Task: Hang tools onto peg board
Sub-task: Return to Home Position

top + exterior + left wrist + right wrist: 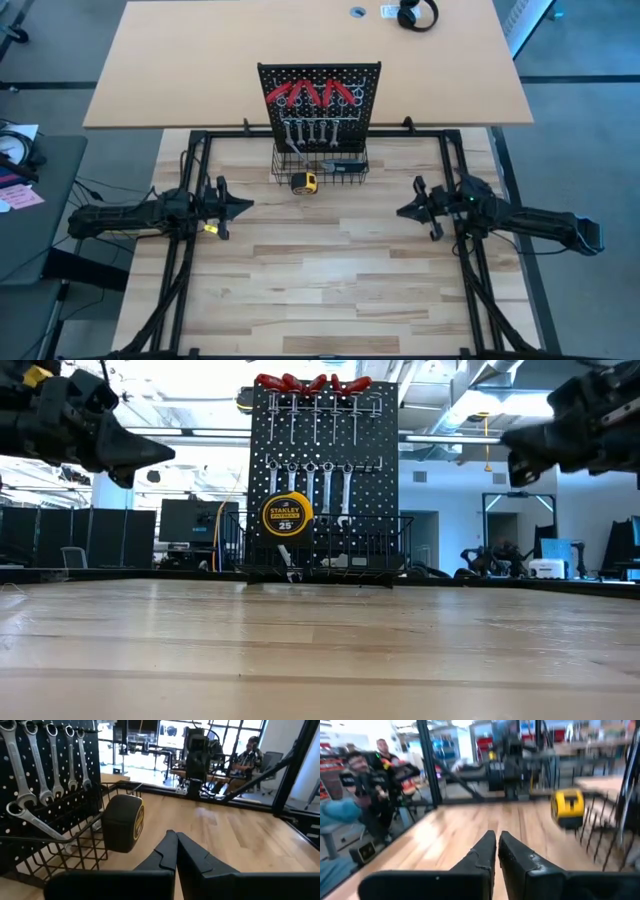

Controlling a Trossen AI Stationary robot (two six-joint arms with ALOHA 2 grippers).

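Standing upright at the far edge of the pale wooden table (330,270), the black perforated peg board (370,90) carries red-handled pliers (312,95) along its top row and slim silver wrenches (310,132) below them, above a black wire basket (355,175) at its base. A yellow-and-black tape measure (304,182) sits just in front of the basket. The left gripper (240,207) and right gripper (405,211) hover well apart on either side, each with fingers pressed together, holding nothing.

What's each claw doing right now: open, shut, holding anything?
Left claw: shut, empty, hovering over the left side of the table.
Right claw: shut, empty, hovering over its right side.
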